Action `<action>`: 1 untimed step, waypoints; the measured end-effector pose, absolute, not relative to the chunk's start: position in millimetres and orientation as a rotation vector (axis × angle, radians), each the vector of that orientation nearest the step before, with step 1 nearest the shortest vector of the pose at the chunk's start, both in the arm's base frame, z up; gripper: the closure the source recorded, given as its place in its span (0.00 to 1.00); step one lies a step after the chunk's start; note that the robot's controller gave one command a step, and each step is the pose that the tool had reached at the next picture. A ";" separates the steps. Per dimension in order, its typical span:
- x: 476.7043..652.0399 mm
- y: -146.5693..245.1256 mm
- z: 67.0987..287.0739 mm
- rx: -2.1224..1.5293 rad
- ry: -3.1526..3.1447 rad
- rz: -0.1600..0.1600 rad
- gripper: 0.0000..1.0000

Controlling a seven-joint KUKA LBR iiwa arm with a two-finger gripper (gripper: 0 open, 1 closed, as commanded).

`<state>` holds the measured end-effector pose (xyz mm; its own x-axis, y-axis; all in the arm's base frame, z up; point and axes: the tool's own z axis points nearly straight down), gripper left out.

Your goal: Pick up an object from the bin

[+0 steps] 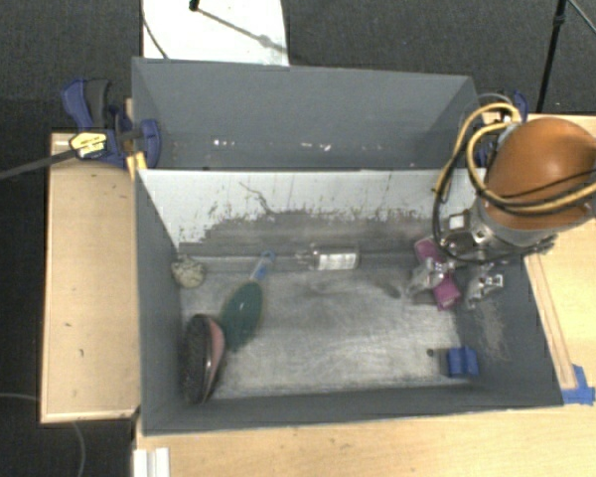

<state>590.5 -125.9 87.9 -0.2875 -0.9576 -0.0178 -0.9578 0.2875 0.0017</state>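
End effector lowered inside the grey bin, with a small purple object at its tip.
Whether the end effector was wide, narrow or gripping the purple object could not be told. A blue block lay near it, toward the front wall. A clear tube, a teal brush and a dark brush lay well apart from it, away from the arm.
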 end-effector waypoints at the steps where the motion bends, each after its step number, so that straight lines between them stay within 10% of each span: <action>1: 589.6 -121.9 86.1 -2.197 2.219 0.026 0.00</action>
